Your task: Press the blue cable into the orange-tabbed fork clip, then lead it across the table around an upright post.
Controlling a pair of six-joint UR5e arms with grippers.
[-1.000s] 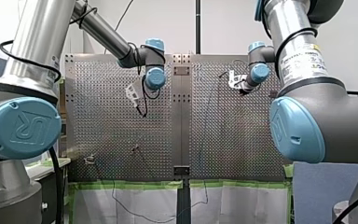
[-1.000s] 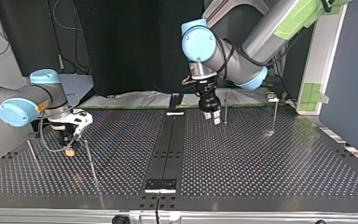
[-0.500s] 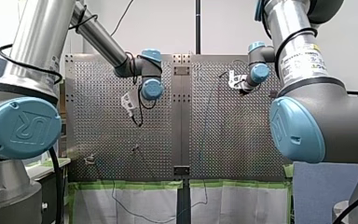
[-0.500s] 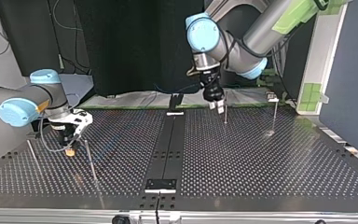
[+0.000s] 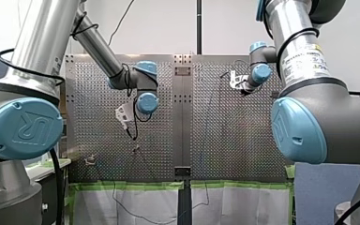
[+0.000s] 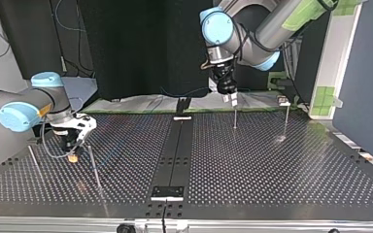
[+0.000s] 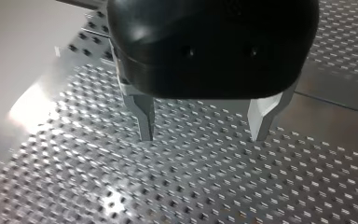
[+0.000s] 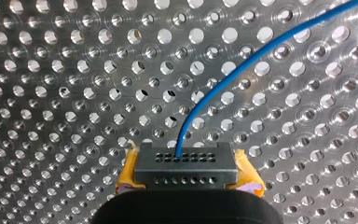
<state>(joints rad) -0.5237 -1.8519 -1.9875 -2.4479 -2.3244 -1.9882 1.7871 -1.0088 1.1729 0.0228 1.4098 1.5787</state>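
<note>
Two arms, one moving. Left gripper [image 5: 133, 135] has dropped from 11 o'clock of board toward 7 o'clock in front view. It now hangs just above upright post [image 6: 234, 119], fingers [image 7: 145, 119] apart, nothing between. Right gripper [image 8: 186, 163] unmoved at 1 o'clock, yellow pads [image 8: 128, 171] clamped on blue cable [image 8: 261, 56], which trails off over table [image 8: 51, 116]. Fork clip not made out. Judgement: cable held ready, left arm passing post toward board's lower left corner.

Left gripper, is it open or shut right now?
Open. In the left wrist view the left gripper has its two metal fingers well apart, with only bare perforated table between them.
</note>
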